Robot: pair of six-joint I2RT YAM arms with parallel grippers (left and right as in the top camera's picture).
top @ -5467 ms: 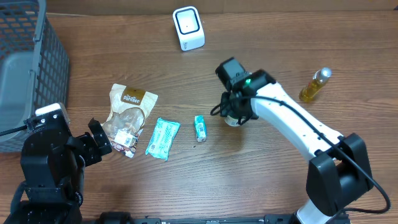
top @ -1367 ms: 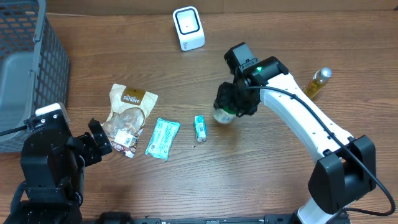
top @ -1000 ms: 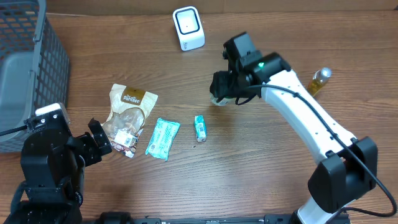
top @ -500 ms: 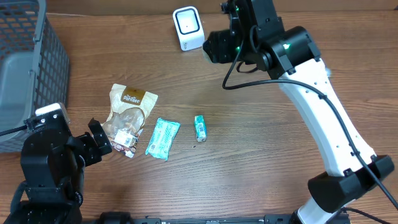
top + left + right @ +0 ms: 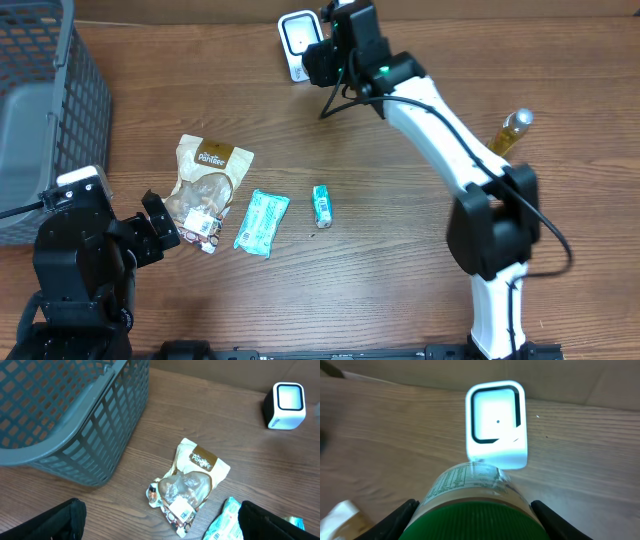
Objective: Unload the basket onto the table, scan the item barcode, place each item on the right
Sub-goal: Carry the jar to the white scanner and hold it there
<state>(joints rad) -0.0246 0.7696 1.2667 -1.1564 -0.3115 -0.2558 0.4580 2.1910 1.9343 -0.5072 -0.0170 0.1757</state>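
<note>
Your jar (image 5: 470,487) is off the table (image 5: 400,290), held up near the middle of the far edge, right at the white scanner (image 5: 496,422). The right fingers (image 5: 400,519) are clamped on it, one on each side just below its green lid (image 5: 475,522), at about a medium spread because the jar is broad. From overhead the arm covers the jar, so rely on the right wrist view.

The relation that matters is this: the jar's long axis runs from the lid, nearest the wrist, straight out toward the scanner, so its far end points at the foot of the scanner. The dark-framed window sits just above and beyond that end. You cannot tell whether the jar touches the housing. The label side turned up toward the camera shows a table of fine print, and no barcode can be made out there. My judgement is that you need to roll or tip the jar until the code faces the window, rather than move closer.

The left fingers (image 5: 55,522) stand wide and empty at the near left corner, well away from the scanner, so this job belongs to the right arm. Near them lie a snack pouch (image 5: 208,185), a teal packet (image 5: 262,222) and a small tube (image 5: 322,205). A grey basket (image 5: 40,110) sits at the far left and an oil bottle (image 5: 508,135) toward the right edge.
</note>
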